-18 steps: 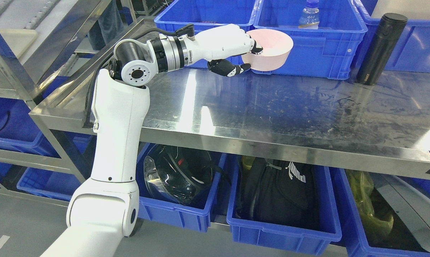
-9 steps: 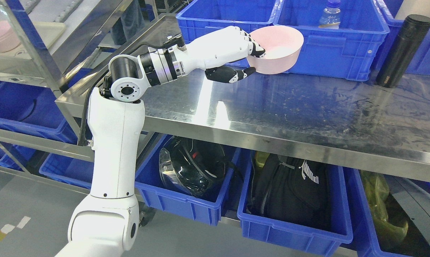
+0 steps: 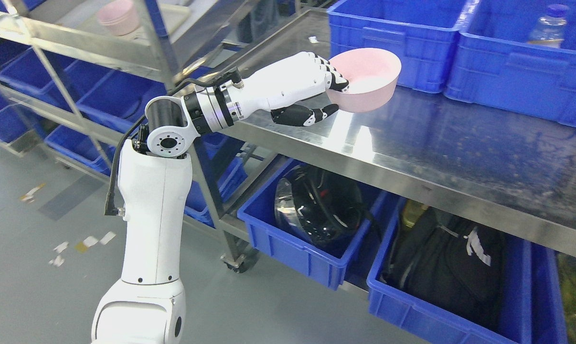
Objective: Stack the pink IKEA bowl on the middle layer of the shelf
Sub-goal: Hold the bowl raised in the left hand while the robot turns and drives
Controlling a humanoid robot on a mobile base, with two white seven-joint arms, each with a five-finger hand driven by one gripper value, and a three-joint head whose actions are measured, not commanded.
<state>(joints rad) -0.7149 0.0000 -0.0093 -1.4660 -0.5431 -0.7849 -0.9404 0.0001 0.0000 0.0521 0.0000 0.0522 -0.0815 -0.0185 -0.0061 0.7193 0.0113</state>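
My left hand is shut on the near rim of a pink bowl, with fingers over the rim and thumb under it. The bowl hangs tilted well above the left part of the steel table. The white left arm comes up from the lower left. On the shelf unit at the upper left stands a stack of pink bowls on a pale tray. The right arm does not show.
Blue crates line the back of the table; one holds a water bottle. Under the table, blue bins hold a black helmet and a black bag. The shelf's steel posts and blue bins stand left of the arm.
The whole picture has swung to the left, bringing the shelf and its pink bowls into view. The left hand still holds the bowl, well above the table.
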